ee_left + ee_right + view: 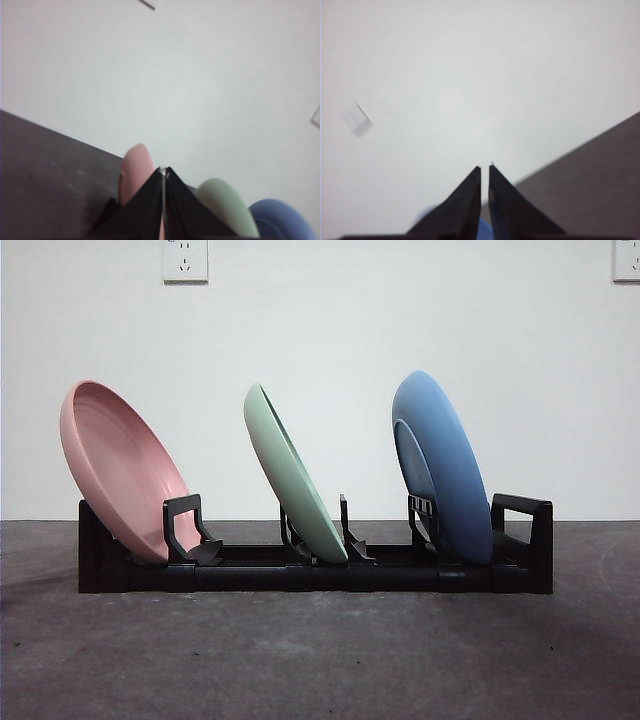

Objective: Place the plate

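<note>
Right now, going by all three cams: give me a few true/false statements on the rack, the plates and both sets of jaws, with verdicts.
1. Three plates stand in the black rack. True.
2. The green plate sits between the pink plate and the blue plate. True.
3. The pink plate lies flat on the table. False: it leans on edge in an end slot of the rack.
4. The left gripper holds the green plate. False: its jaws are shut on nothing, with the plates beyond them.
5. The right gripper has its jaws spread wide. False: they are nearly together, holding nothing.
</note>
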Available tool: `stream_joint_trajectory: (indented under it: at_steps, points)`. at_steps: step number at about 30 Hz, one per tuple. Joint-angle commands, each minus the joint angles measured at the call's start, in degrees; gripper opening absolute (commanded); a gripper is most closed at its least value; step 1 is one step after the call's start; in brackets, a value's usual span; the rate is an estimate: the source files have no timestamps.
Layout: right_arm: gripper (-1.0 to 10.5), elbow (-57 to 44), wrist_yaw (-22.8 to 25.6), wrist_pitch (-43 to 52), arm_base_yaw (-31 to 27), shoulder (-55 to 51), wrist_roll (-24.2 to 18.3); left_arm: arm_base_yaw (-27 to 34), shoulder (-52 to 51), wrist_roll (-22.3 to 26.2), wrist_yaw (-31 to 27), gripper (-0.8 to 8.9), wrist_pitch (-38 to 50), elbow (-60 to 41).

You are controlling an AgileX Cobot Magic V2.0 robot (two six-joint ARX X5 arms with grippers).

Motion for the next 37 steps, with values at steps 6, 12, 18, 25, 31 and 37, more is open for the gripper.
stream_joint_trajectory:
  at_steps: [6,12,18,25,31,37]
  points:
    - [0.2,2.6,-0.3,1.4,-0.1,0.0,6.3,-0.1,0.9,-5.7,0.3,0.1,-2.3,6.3]
    - [0.2,3.3,-4.2,3.7,-0.1,0.0,6.3,-0.1,7.3,-4.8,1.8,0.1,-11.6,16.9]
    - [0.2,6.5,-14.1,5.1,-0.1,2.7,6.0,-0.1,18.3,-2.2,7.9,0.11,-17.8,29.3]
    - [0.1,17.3,-22.8,-2.1,-0.1,15.8,6.1,-0.1,30.8,-1.7,14.8,0.11,-26.9,41.7]
    - [0.1,29.5,-33.0,-3.5,0.0,30.8,6.1,-0.1,39.5,4.1,16.9,0.11,-38.6,50.6]
    - [0.1,42.2,-38.8,-11.5,1.2,43.8,5.3,-0.4,47.5,10.6,16.8,0.11,-51.4,59.1]
